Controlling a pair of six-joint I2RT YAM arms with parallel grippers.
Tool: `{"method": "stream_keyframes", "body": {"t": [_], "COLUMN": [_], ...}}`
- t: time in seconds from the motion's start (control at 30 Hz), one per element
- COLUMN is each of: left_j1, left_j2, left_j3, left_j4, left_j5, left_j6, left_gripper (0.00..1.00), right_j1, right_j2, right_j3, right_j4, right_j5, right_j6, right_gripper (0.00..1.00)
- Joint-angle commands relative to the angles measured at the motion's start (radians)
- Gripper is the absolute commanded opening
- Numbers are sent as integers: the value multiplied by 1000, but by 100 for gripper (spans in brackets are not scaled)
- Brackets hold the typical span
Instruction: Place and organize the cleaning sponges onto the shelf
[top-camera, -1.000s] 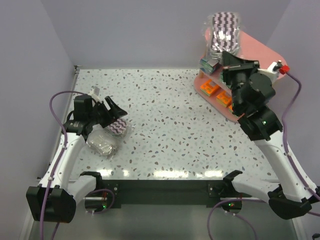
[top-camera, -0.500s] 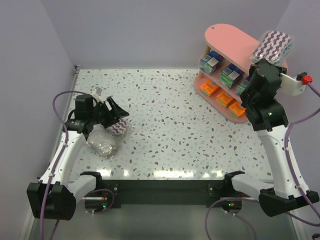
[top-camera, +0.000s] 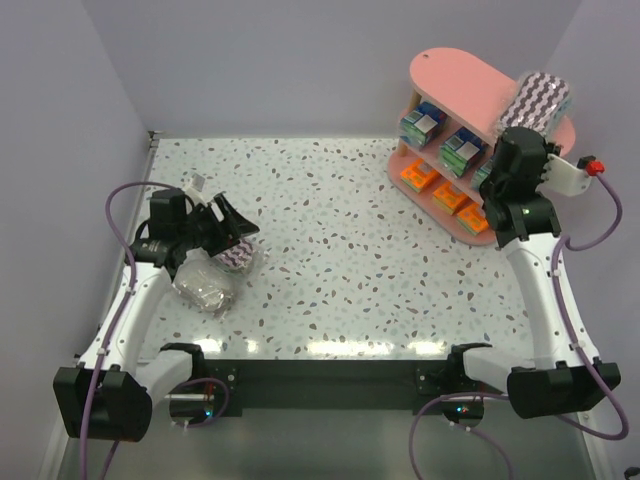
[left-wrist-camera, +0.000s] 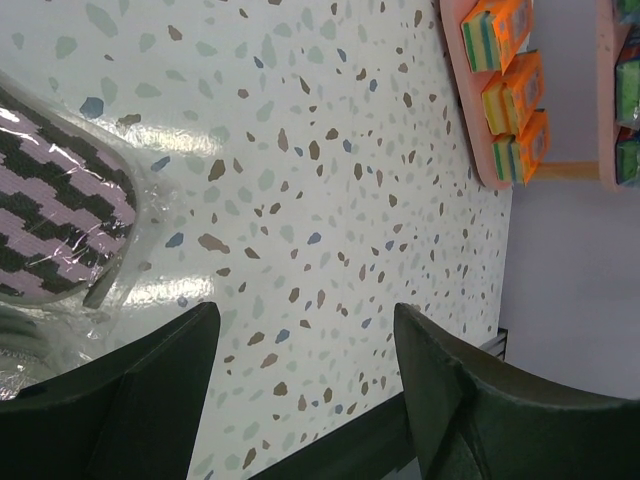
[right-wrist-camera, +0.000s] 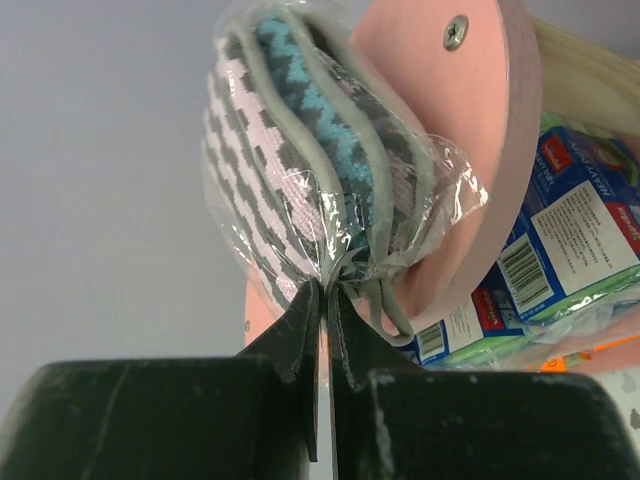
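Right claw, zigzag pack at shelf edge

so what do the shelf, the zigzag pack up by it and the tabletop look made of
shelf: pink boards, matte, likely painted wood or board, with a screw head in one edge; pale posts look like bare wood.
zigzag pack: soft woven-looking pads in clear glossy plastic film that creases and glints.
tabletop: smooth speckled terrazzo look, maybe laminate; it shows bright reflections.
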Motion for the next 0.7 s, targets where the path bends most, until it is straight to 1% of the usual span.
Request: {"method": "stream_keyframes", "body": {"t": [0.0,0.13,0.3,0.37,0.53,0.6,0.67], "left_j1": [8,8,8,8,8,8,8], "left_j2": [14,32,29,26,23,24,23], "left_j3": [40,63,56,54,54,54,57], "left_j4": [16,4,3,6,4,4,1], "left_j5": [28,28,23,22,17,14,12], "left_j6": [25,37,34,33,31,31,31], "left_gripper": [75,75,75,75,75,75,75], "right_j1": [-7,-8,-21,-22,-30,-30,-30], "right_j2": [-12,-34,-26,-31,6,11,8], "right_j3": [-28,-74,-74,-78,-23,-11,-19], "right_j4": [42,82,76,111,112,120,141], "right_j5": [-22,-10,-15,-8,-4,-5,-5], "right_j6": [82,107,117,110,88,79,73], "right_gripper": [0,0,0,0,0,5,15]}}
